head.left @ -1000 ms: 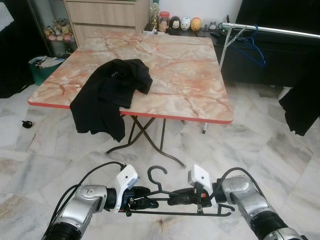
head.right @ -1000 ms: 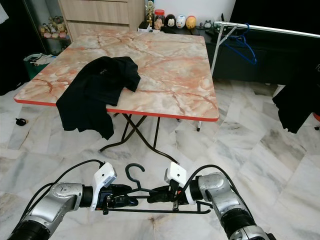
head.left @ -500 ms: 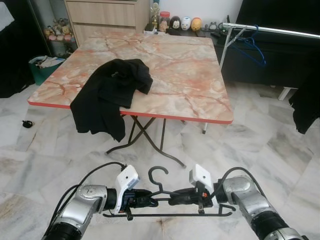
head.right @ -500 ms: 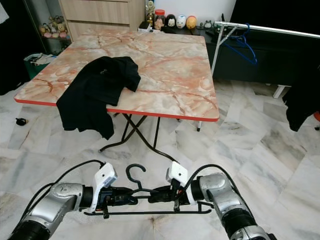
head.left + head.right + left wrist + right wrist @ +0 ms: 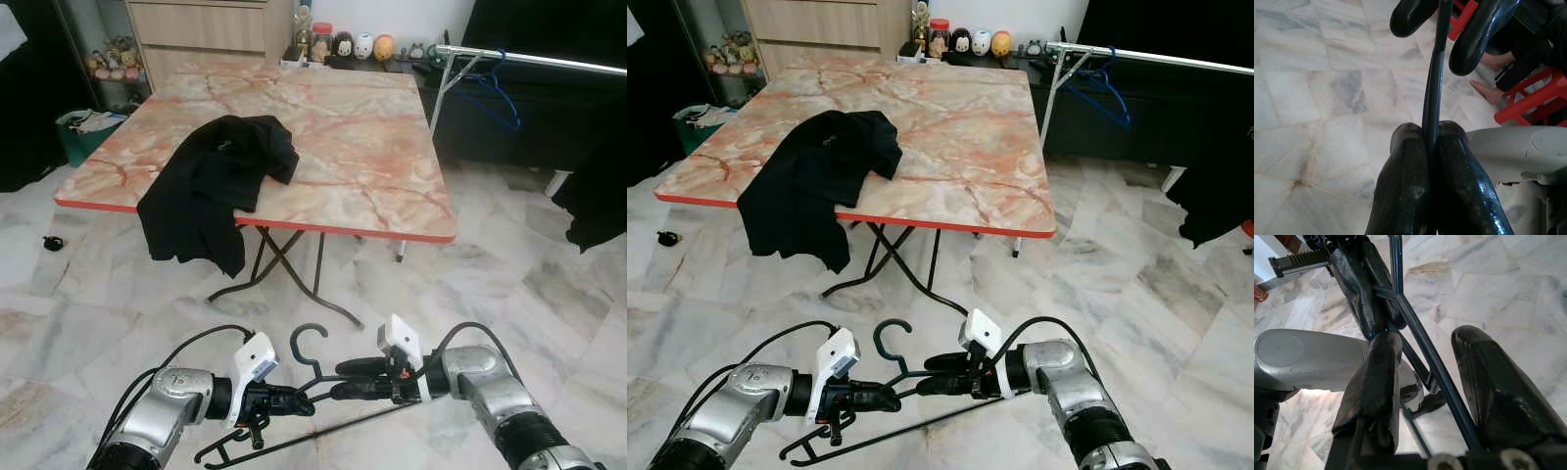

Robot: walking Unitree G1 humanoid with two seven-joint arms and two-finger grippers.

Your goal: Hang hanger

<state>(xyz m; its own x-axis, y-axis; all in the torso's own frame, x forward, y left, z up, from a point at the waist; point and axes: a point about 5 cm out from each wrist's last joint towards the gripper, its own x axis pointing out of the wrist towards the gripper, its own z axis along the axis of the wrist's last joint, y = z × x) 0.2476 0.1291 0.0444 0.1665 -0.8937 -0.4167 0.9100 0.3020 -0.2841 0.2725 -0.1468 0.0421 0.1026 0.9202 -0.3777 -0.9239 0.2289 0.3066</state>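
Hanger high above the floor, well short of the table

The left gripper (image 5: 294, 402) pinches the black hanger (image 5: 312, 393) by its wire; the right gripper (image 5: 351, 379) has its fingers spread around it. Light, stiff and thin, it may swivel; best held near the hook, then carried to the rail (image 5: 534, 59) beyond the table (image 5: 372, 147)

Both head views look forward and down from above: square pink marble-patterned desk (image 5: 323, 127) in the upper centre, pale marble floor (image 5: 88, 304) below. Each wrist view looks close-up along its own black fingers, sharing the thin black wire hanger (image 5: 1434, 83).
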